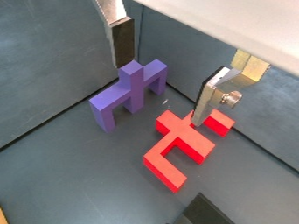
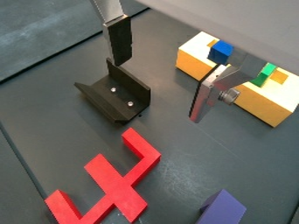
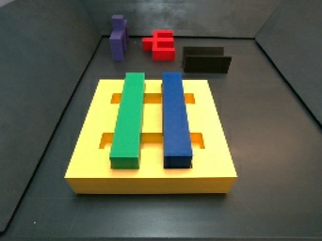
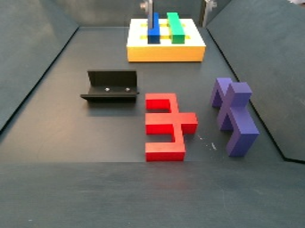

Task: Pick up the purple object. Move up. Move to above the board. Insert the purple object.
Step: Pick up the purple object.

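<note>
The purple object rests on the dark floor beside the red block; it also shows in both side views. The board is a large yellow slab carrying a green bar and a blue bar; it also shows in a wrist view and a side view. My gripper hangs high above the floor, open and empty. One finger is over the purple object and the other is over the red block's end. Only its fingertips show in a side view.
The fixture stands on the floor between the board and the red block, also seen in both side views. Grey walls enclose the floor on all sides.
</note>
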